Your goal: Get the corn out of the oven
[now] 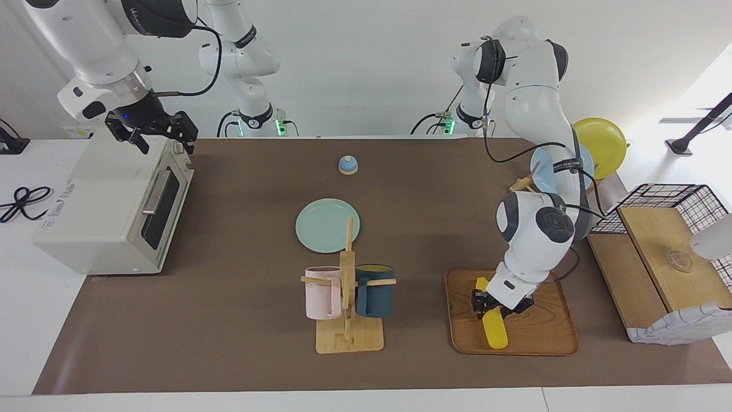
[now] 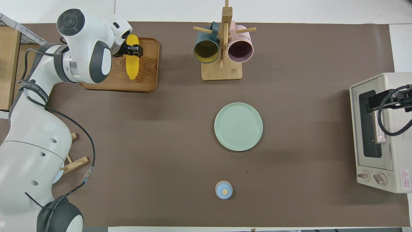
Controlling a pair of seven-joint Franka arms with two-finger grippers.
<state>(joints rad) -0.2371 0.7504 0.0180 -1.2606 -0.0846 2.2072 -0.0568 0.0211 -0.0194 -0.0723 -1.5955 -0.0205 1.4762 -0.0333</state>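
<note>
Corn (image 1: 493, 325) lies on the wooden tray (image 1: 549, 337) at the left arm's end of the table, well apart from the oven (image 1: 108, 206), whose door looks shut. Left gripper (image 1: 492, 304) is down on the cob, fingers opening around it. Right gripper (image 1: 153, 130) hangs over the oven's top edge, waiting; its fingers are fully open. Risk: if the fingers part while the cob isn't fully seated, the round body could roll on the tray; lifting off at an angle could drag it. Long axis runs toward and away from the robots, tapered tip pointing toward them.
</note>
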